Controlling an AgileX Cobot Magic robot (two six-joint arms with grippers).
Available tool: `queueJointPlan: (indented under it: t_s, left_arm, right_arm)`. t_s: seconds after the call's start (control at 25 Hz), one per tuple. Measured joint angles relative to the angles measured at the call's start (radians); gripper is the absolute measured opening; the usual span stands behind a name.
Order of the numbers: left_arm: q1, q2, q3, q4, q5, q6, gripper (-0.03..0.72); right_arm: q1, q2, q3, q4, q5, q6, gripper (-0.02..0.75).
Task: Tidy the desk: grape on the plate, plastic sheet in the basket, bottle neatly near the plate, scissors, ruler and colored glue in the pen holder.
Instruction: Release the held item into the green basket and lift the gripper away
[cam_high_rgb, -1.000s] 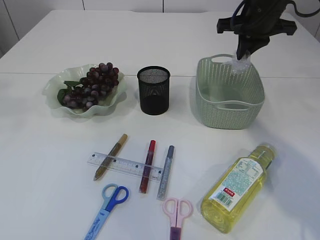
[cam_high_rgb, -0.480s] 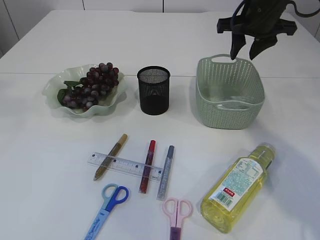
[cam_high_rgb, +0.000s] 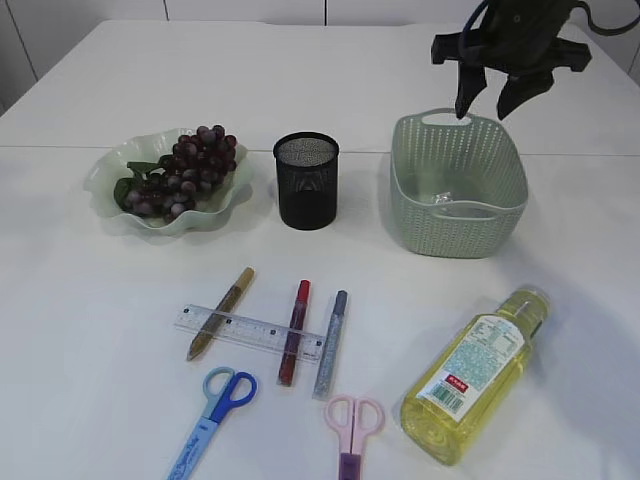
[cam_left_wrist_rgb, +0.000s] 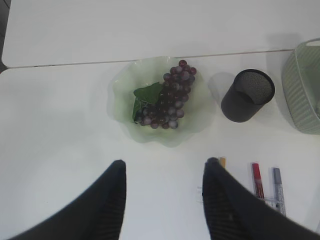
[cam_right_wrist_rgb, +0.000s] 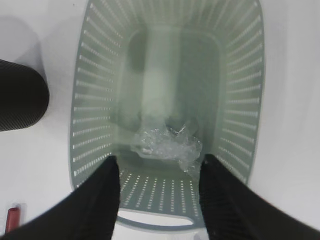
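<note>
Your right gripper (cam_high_rgb: 490, 103) hangs over the far rim of the basket (cam_high_rgb: 458, 225) with its jaws spread wide and nothing between them; the crumpled plastic sheet (cam_right_wrist_rgb: 167, 145) lies loose on the basket floor directly under the jaws, so that step looks done. Your left gripper (cam_left_wrist_rgb: 162, 167) hovers above the bench (cam_high_rgb: 90, 330) near the plate (cam_left_wrist_rgb: 122, 100), jaws about half open and empty, which leaves it free for the items on its side. The grape (cam_high_rgb: 185, 170) bunch already rests in the plate, leaf tucked beneath it, so that part needs nothing more. The pen holder (cam_high_rgb: 306, 180) stands upright between plate and basket, with nothing visible above its rim. What remains lies toward the near edge: the ruler (cam_high_rgb: 250, 332) lies under two of the three colored glue sticks (cam_high_rgb: 293, 330), so lifting the sticks first would probably disturb it least. Two pairs of scissors (cam_high_rgb: 215, 410) lie flat just in front of them, blue to the left, pink to the right. The bottle (cam_high_rgb: 475, 375) lies on its side, well apart from the plate, so it needs to be carried across and set down tidily there.
</note>
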Motion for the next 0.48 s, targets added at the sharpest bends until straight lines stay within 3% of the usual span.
queueJointPlan:
  t_s: [0.24,0.48]
  left_arm:
    - [0.0,0.0,0.0,0.002,0.0,0.0,0.363]
    - [0.0,0.0,0.0,0.002,0.0,0.0,0.363]
  right_arm:
    - [0.0,-0.059,0.039,0.023,0.0,0.0,0.417]
    - [0.0,-0.19,0.199,0.027,0.0,0.028,0.417]
